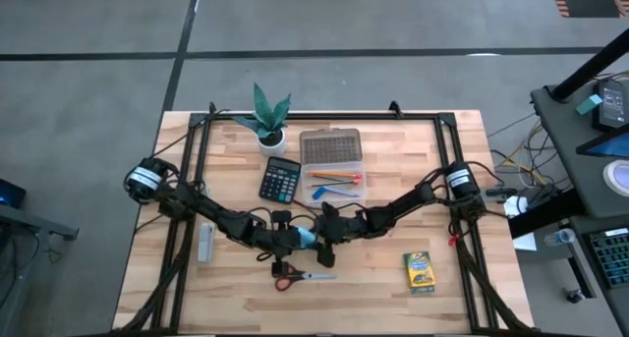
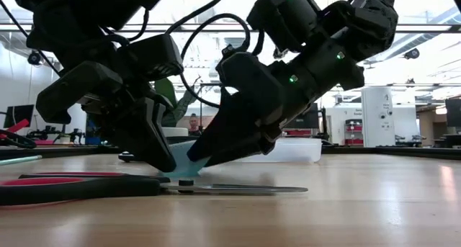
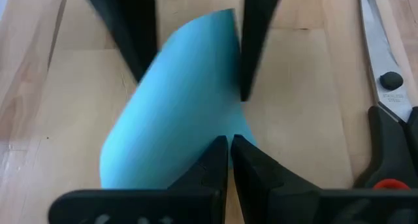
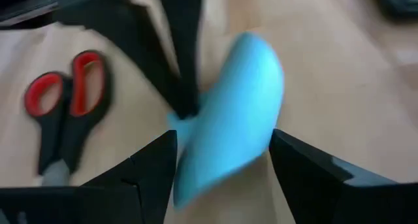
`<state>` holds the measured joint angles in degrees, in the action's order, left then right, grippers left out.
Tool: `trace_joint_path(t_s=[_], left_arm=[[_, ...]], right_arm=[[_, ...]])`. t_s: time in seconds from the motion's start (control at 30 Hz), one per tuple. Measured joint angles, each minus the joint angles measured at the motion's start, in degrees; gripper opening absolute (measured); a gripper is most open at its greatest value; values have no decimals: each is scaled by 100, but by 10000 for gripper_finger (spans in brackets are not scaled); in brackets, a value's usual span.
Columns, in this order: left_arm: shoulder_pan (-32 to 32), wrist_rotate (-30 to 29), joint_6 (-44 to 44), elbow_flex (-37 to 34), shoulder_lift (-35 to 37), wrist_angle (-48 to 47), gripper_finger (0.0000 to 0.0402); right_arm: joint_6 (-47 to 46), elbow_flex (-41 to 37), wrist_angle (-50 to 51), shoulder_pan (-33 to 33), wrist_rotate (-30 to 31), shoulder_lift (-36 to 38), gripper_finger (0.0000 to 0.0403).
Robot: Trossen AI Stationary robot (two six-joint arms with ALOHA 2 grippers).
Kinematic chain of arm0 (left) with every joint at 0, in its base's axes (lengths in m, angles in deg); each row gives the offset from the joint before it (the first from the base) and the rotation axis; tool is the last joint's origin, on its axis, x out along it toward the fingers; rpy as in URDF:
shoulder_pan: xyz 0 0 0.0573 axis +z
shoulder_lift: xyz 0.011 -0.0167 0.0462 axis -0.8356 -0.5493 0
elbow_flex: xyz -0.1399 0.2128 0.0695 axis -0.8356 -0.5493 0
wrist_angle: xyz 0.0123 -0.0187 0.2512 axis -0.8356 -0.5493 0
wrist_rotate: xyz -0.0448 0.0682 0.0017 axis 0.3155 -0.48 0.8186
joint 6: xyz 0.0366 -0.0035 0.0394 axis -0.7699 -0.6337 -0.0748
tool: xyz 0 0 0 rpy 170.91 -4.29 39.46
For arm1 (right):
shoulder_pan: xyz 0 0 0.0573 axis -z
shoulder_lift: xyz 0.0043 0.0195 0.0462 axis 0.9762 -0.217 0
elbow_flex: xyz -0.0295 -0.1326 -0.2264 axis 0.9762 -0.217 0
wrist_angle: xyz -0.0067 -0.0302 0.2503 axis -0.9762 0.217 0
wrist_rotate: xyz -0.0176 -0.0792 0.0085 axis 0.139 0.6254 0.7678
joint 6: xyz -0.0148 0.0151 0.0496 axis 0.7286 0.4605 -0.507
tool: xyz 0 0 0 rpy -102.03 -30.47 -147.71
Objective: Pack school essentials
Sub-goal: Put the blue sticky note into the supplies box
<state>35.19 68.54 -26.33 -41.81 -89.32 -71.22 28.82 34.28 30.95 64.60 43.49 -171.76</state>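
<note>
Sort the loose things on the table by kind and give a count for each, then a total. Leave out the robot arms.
Potted plant: 1
Calculator: 1
Clear box: 1
Scissors: 1
Crayon box: 1
Light-blue note pad: 1
Small grey item near the left arm, kind unclear: 1
Total: 7

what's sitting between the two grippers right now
The light-blue note pad, bent, is between the left gripper, shut on its edge, and the open right gripper; both wrist views show it.

Both grippers, left gripper and right gripper, crowd mid-bench; scissors lie just nearside. Calculator, clear box and plant block the far edge.
</note>
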Motion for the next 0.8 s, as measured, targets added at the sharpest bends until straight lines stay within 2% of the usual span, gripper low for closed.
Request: trace_joint_path(t_s=[0.47, 0.8], left_arm=[[0, -2, 4, 0, -2, 4, 6], [0, -7, 9, 0, 0, 11, 6]], right_arm=[[-143, 0, 1, 24, 121, 0, 205], [-202, 4, -16, 22, 122, 0, 104]])
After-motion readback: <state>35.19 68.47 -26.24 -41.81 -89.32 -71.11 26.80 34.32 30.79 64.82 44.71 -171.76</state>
